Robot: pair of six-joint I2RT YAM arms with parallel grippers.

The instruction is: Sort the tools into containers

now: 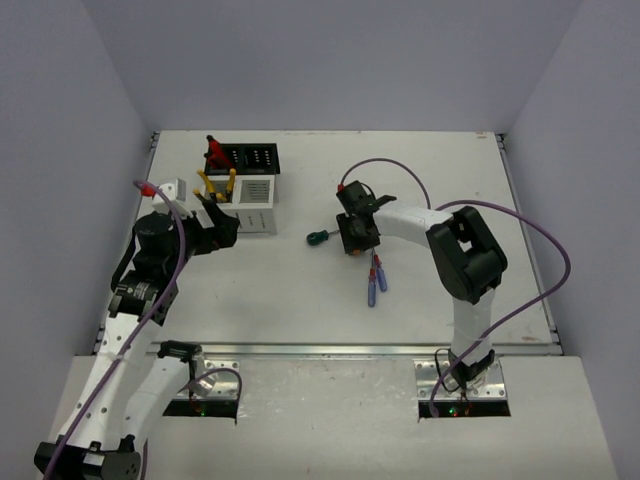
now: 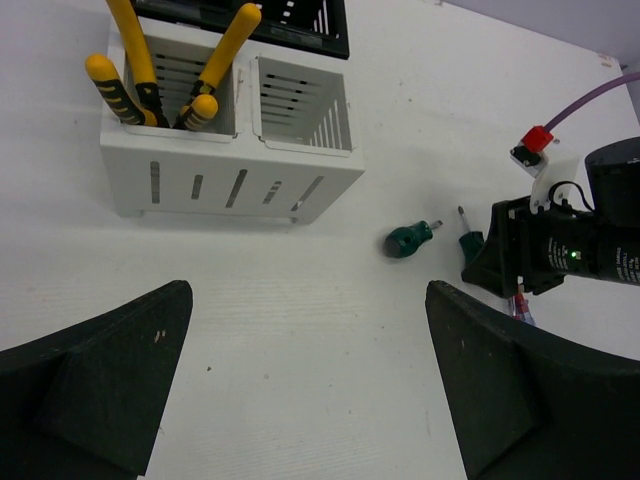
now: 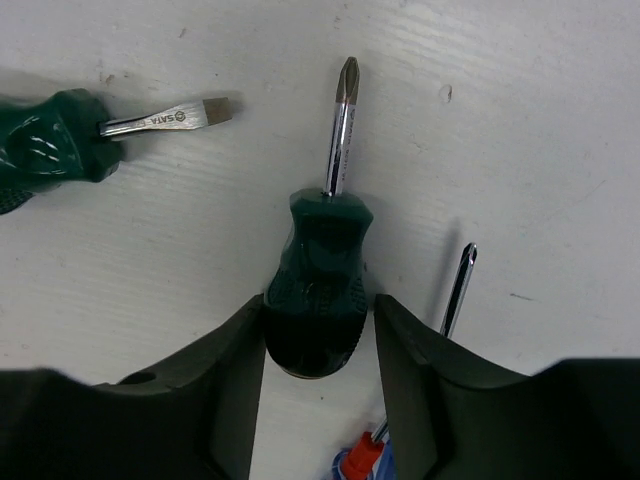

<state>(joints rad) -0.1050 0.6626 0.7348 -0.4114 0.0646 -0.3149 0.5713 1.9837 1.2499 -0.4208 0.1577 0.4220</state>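
SCREWDRIVER IN THE JAWS: The right end effector [image 3: 320, 312] straddles a stubby green Phillips screwdriver [image 3: 322, 265] lying flat on the surface [image 3: 520, 120]. A finger sits close against each side of the handle, but it cannot be told whether the grip has bitten. A sound lift likely means squeezing the handle squarely, then rising straight, clear of the flat-blade screwdriver [image 3: 50, 145] at ten o'clock and the thin shaft [image 3: 458, 290] at three. The tool shows a fat, ribbed dark-green handle and a short bright shank pointing to twelve. Seen from overhead, the white container [image 1: 255, 205] stands well apart near nine o'clock, beside the wide-open, empty left end effector [image 1: 215, 225].
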